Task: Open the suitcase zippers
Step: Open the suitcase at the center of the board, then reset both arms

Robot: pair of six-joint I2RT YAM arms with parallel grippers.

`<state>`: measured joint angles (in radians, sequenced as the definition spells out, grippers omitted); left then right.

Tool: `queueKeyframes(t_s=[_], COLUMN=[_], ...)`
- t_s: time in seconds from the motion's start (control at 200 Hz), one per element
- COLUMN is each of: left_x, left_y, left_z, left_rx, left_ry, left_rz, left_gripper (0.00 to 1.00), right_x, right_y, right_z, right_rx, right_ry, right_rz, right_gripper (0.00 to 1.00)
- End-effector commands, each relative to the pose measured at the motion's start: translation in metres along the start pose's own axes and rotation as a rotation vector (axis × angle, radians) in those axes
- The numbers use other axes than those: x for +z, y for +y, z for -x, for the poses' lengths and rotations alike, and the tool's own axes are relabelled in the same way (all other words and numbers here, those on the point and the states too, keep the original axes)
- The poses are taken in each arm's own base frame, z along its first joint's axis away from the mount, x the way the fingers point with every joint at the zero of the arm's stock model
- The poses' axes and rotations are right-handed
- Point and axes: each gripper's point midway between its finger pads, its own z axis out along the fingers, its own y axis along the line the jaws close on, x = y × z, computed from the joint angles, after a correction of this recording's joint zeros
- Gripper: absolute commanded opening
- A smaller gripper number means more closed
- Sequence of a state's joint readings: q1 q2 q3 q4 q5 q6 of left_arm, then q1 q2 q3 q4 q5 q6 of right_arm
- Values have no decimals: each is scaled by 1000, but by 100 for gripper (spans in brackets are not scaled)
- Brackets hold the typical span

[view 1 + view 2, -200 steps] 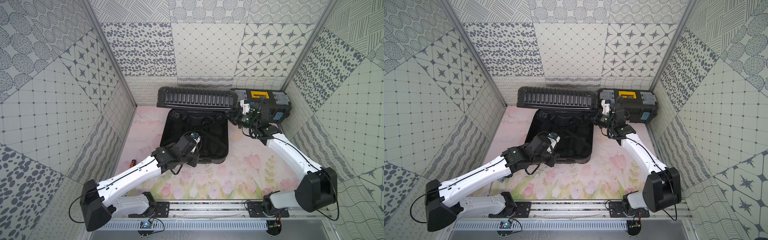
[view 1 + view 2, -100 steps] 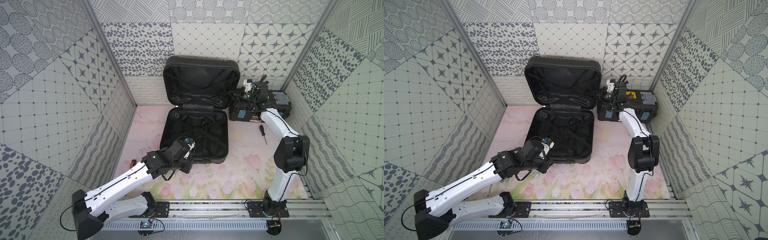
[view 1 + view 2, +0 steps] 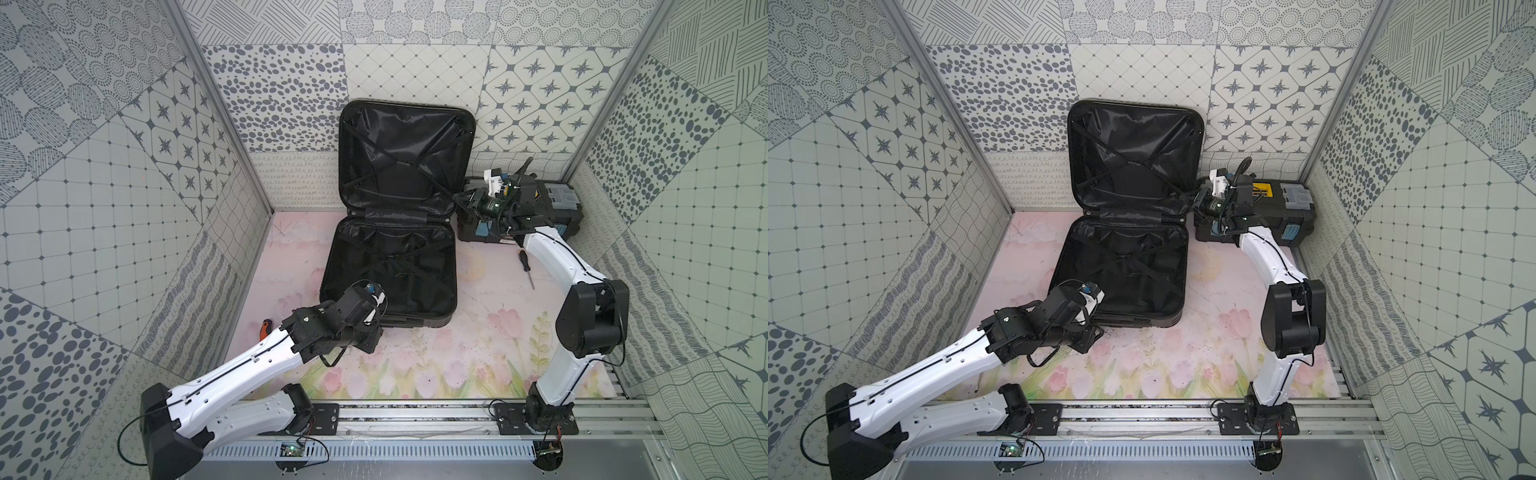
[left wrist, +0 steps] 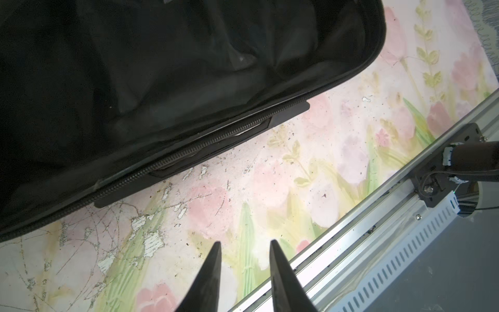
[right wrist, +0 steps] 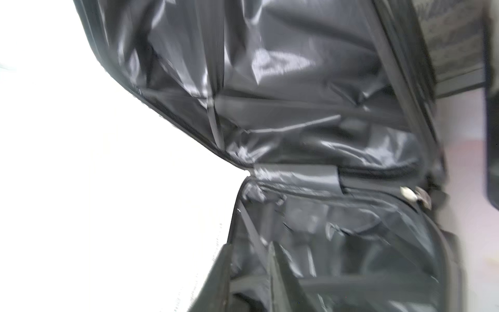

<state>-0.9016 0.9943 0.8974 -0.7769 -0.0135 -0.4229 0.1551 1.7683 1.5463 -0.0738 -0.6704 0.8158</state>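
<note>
The black suitcase lies open in both top views. Its lower half (image 3: 390, 270) (image 3: 1125, 266) is flat on the floral mat and its lid (image 3: 407, 158) (image 3: 1133, 158) stands upright against the back wall, showing lining and crossed straps. The zip track (image 4: 216, 137) runs unzipped along the lower half's front rim. My left gripper (image 3: 372, 338) (image 3: 1092, 336) (image 4: 245, 241) hangs over the mat just off the front left corner, open and empty. My right gripper (image 3: 459, 199) (image 3: 1190, 199) (image 5: 248, 244) is beside the lid's right edge near the hinge, fingers apart; that view is blurred.
A black toolbox (image 3: 552, 203) (image 3: 1287, 199) with a yellow label sits in the back right corner behind the right wrist. A dark screwdriver (image 3: 525, 268) lies on the mat right of the suitcase. An orange-handled tool (image 3: 264, 328) lies by the left wall. The aluminium rail (image 3: 415, 415) borders the front.
The lid has swung from half raised to upright against the back wall. The right gripper has come off its edge and opened. The left gripper has drawn back off the front rim and opened.
</note>
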Motion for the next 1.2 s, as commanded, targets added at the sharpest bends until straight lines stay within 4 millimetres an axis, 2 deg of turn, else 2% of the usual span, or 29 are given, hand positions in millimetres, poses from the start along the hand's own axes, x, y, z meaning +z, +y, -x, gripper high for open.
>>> queueKeyframes(t_s=[0.0, 0.025, 0.05, 0.06, 0.065, 0.07, 0.085, 0.165, 0.24, 0.315, 0.405, 0.495, 0.595, 0.665, 0.72, 0.755, 0.805, 0.855, 0.991, 1.081, 1.141, 1.191], left_x=[-8, -11, -15, -16, -17, -17, -19, -29, -41, -59, -84, -102, -113, -104, -80, -63, -50, -32, 6, 6, 4, 6], left_y=[7, 9, 10, 11, 11, 11, 12, 13, 29, 64, 113, 158, 219, 231, 241, 257, 281, 289, 297, 321, 328, 340], left_z=[15, 19, 23, 26, 27, 28, 31, 52, 76, 102, 126, 144, 136, 137, 123, 111, 93, 80, 58, 37, 42, 42], left_rx=[-1, 1, 1, 0, 1, 1, -3, -50, -106, -178, -254, -197, -186, -36, 84, 49, -81, -148, -203, -339, -340, -443], left_ry=[-54, -67, -81, -87, -89, -90, -95, -128, -192, -305, -461, -629, -775, -894, -894, -813, -772, -731, -666, -705, -737, -770], left_rz=[38, 47, 49, 49, 48, 46, 40, -24, -8, 121, 312, 490, 783, 814, 836, 837, 844, 800, 712, 764, 755, 715], left_gripper=[41, 47, 55, 68, 83, 90, 98, 99, 99, 99, 99, 99, 99, 99, 99, 99, 99, 99, 99, 99, 99, 99], right_x=[-29, -34, -39, -41, -42, -43, -47, -66, -85, -110, -140, -166, -197, -214, -225, -230, -235, -241, -236, -232, -225, -217], right_y=[45, 48, 51, 53, 54, 54, 56, 57, 65, 61, 46, 28, 4, -23, -46, -62, -81, -100, -140, -165, -176, -182], right_z=[1, -3, -8, -9, -10, -11, -14, -23, -31, -30, -31, -36, -44, -48, -51, -54, -59, -63, -79, -86, -90, -93], right_rx=[-230, -266, -307, -326, -334, -343, -368, -478, -538, -536, -556, -626, -695, -720, -718, -693, -657, -642, -694, -695, -712, -723], right_ry=[-78, -89, -99, -104, -106, -109, -116, -178, -223, -310, -422, -525, -590, -594, -598, -604, -603, -602, -574, -568, -552, -533], right_rz=[19, -6, -32, -41, -48, -53, -74, -245, -284, -340, -415, -491, -622, -740, -808, -836, -852, -880, -908, -908, -877, -855], right_gripper=[56, 68, 84, 93, 96, 98, 99, 99, 99, 99, 99, 99, 99, 99, 99, 99, 99, 99, 99, 99, 99, 99])
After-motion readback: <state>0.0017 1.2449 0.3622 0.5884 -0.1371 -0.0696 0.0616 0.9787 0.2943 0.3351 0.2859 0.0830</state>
